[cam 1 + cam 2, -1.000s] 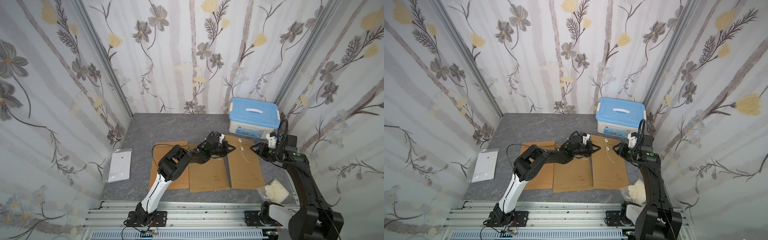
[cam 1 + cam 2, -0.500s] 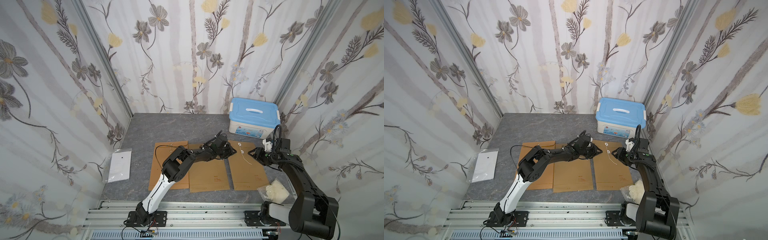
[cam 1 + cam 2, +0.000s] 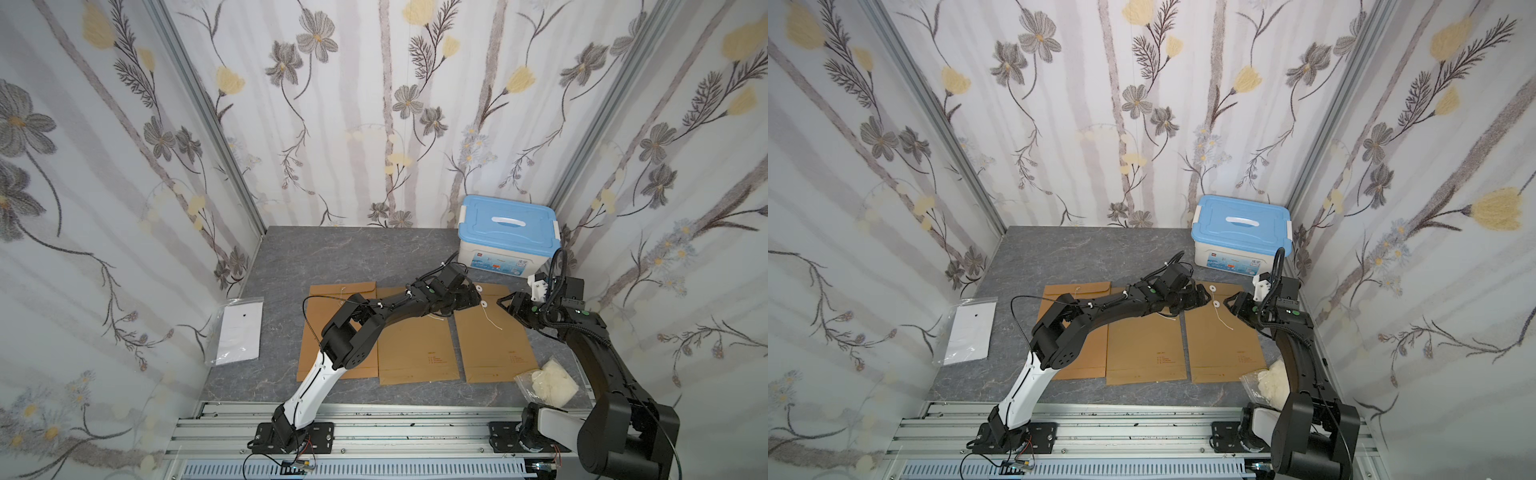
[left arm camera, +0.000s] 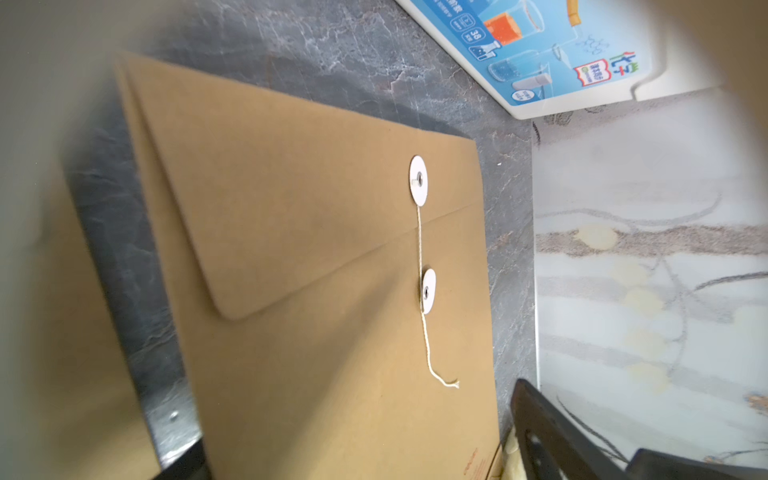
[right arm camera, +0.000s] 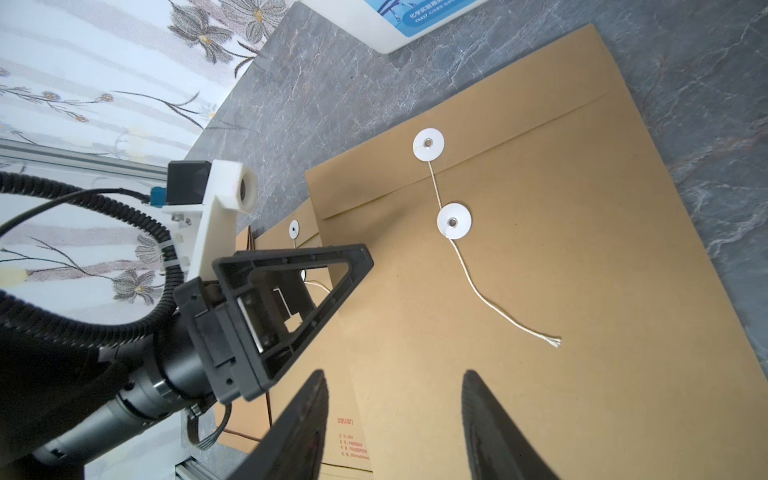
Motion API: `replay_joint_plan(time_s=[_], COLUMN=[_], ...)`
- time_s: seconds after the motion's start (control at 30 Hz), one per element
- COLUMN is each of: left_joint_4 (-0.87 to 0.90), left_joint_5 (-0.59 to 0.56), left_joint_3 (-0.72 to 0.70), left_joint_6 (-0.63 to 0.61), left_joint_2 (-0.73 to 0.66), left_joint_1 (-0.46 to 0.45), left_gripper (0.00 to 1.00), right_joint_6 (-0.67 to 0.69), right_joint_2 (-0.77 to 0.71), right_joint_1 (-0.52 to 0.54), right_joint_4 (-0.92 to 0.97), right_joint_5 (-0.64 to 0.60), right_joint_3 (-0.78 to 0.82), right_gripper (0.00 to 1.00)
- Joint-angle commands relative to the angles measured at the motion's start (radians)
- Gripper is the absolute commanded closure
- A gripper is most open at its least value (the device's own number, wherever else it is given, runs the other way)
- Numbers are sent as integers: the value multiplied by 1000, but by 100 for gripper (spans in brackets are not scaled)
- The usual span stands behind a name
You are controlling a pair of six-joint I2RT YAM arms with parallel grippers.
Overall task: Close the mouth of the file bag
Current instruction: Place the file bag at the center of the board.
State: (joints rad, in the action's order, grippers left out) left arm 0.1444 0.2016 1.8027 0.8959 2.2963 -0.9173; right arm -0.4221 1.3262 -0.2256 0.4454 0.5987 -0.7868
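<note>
Well, left tool [image 3: 473, 298] and right tool [image 5: 392, 374] both gape, empty. String [image 5: 478, 286] trails loose, so flap [image 4: 291, 208] could lift.

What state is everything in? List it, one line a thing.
right file bag, flap folded down, not tied
string, loose, not wound round the lower disc
middle file bag, flat, mouth end under the left arm
left file bag, flat, partly under the left arm
storage box, lid on
plastic sleeve, lying flat
left gripper, open, empty
right gripper, open, empty
</note>
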Motion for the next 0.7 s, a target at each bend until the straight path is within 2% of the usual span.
replay_joint_plan(time_s=[0.0, 0.07, 0.1, 0.13, 0.2, 0.37, 0.53, 0.67], left_joint_4=[142, 180, 192, 200, 208, 202, -53, -138], left_joint_5=[-127, -185, -218, -247, -287, -351, -426, -485], left_joint_3=[33, 30, 24, 13, -1, -58, -329, -488], left_joint_6=[-130, -171, -191, -211, -245, -307, -475, -611], left_joint_2=[-47, -83, -106, -129, -167, -257, -494, -657], left_joint_1=[-12, -15, -15, -15, -14, -9, 9, 51], left_gripper=[9, 8, 8, 5, 0, 0, 0, 0], right_joint_6=[-6, -13, -14, -17, -23, -61, -38, 13], right_joint_2=[-21, -47, -68, -90, -130, -244, -345, -378], right_joint_1=[-1, -1, -1, -1, -2, -6, -5, -5], right_joint_4=[-51, -54, -56, -55, -59, -125, -208, -222], right_joint_5=[10, -15, -35, -56, -84, -152, -251, -290], right_joint_3=[1, -1, 1, -2, -7, -1, 28, 21], right_gripper=[46, 41, 18, 1, 0, 0, 0, 0])
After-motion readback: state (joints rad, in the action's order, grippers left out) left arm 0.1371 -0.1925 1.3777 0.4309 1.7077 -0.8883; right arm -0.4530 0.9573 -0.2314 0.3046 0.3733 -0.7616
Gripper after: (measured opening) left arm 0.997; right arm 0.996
